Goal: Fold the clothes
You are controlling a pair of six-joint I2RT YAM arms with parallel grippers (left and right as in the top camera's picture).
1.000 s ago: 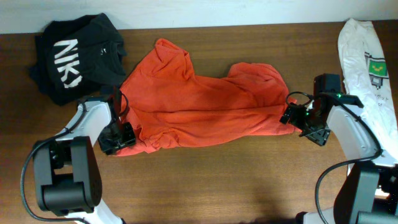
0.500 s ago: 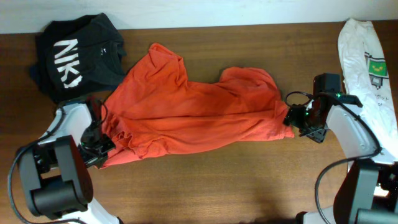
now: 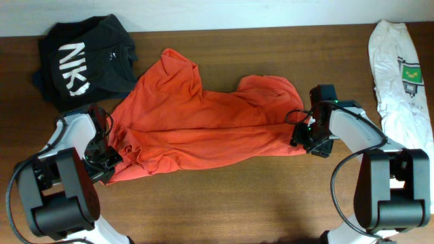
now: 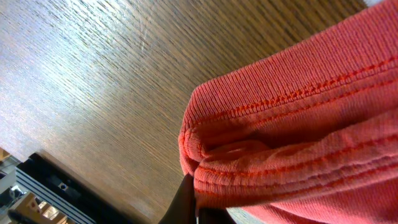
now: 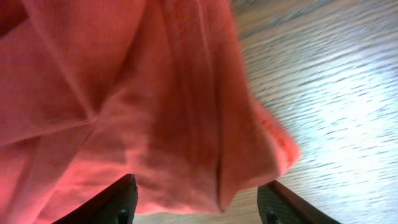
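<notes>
The overhead view is evenly bright and sharp, with soft shadows along the shirt's point(image 3: 203, 129) lower edge. In the 2 wrist views pale glare washes the desk point(image 5: 348, 112); the right one's cloth is blurred, the left's knit crisp.

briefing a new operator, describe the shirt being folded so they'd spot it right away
On the brown wooden table, look at the middle. A crumpled orange-red T-shirt sprawls there. It is the only orange garment: the black shirt with white lettering lies at the far left corner, the white garment along the right edge.
</notes>
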